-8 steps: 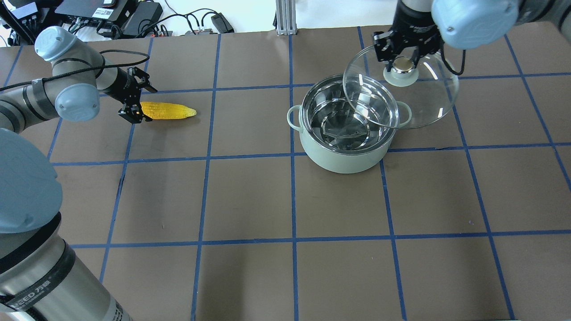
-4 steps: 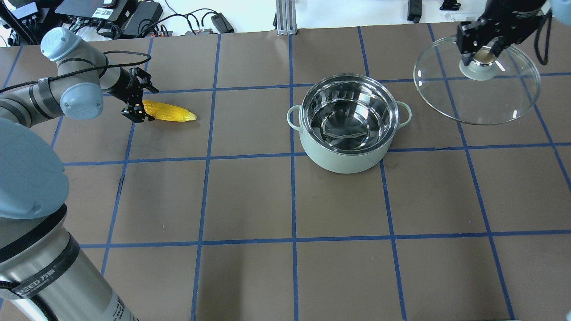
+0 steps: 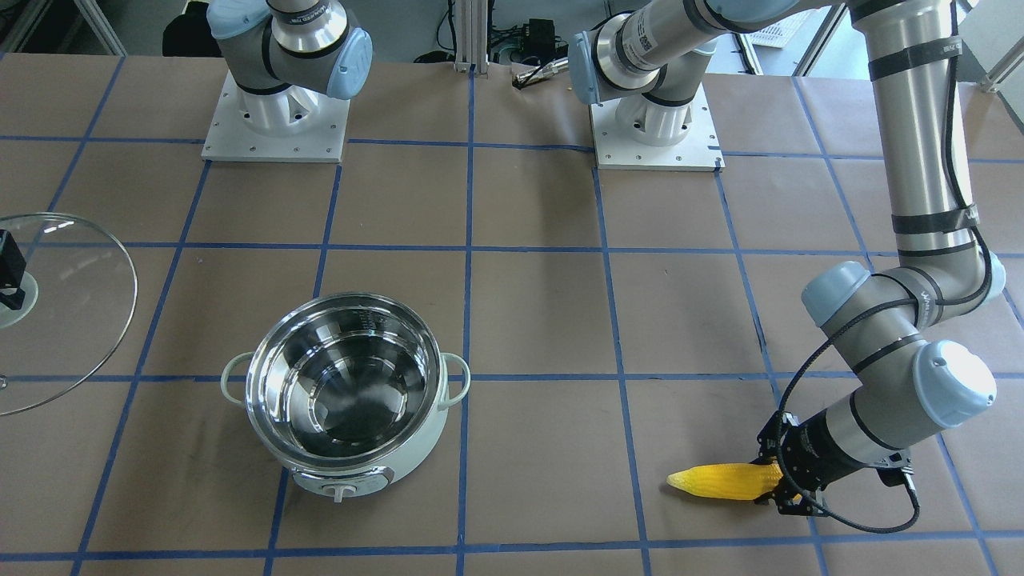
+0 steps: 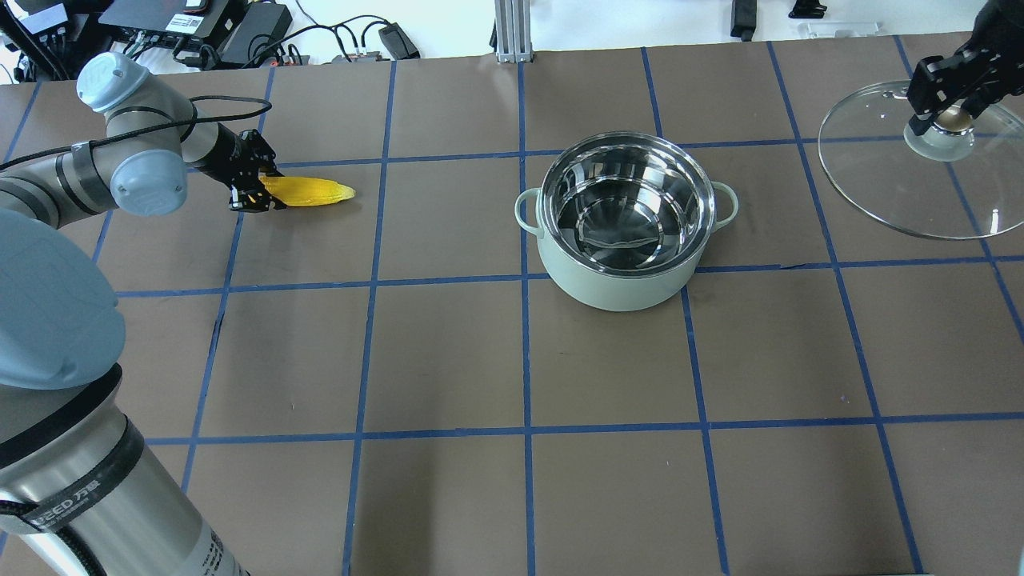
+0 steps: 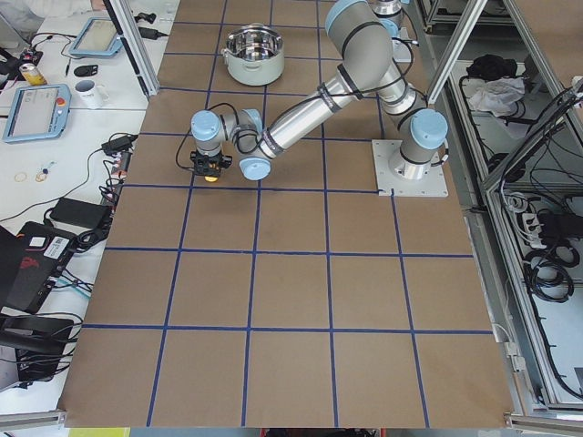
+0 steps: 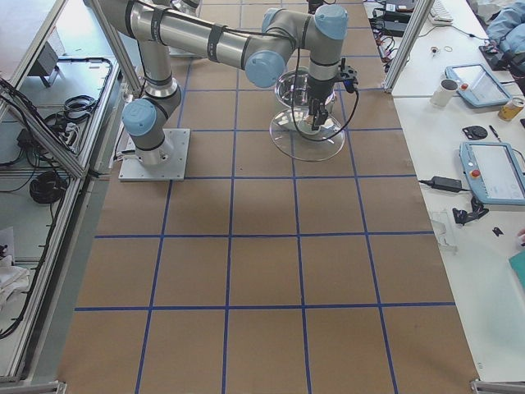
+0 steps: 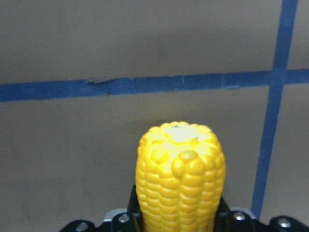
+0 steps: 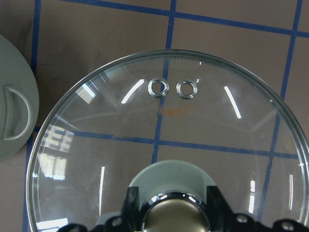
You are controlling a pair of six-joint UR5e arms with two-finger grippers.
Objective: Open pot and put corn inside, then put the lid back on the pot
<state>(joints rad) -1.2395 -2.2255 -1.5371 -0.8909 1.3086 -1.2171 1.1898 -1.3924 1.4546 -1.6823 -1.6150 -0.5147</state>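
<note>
pot (image 4: 624, 232) open and empty, mid tabletop (image 4: 448, 360). left jaws closed on the blunt end of the corn (image 4: 308, 192), at 9 o'clock from the pot, well apart; lifted or resting, cannot tell. corn looks stiff, light, bumpy: an end grip may let it pivot. right jaws clamp the lid (image 4: 896, 184) by its knob (image 4: 936, 144) at 3 o'clock; glass, fragile, slick.

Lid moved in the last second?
Yes. In the overhead view the lid went right, from overlapping the pot rim to well clear of it.
</note>
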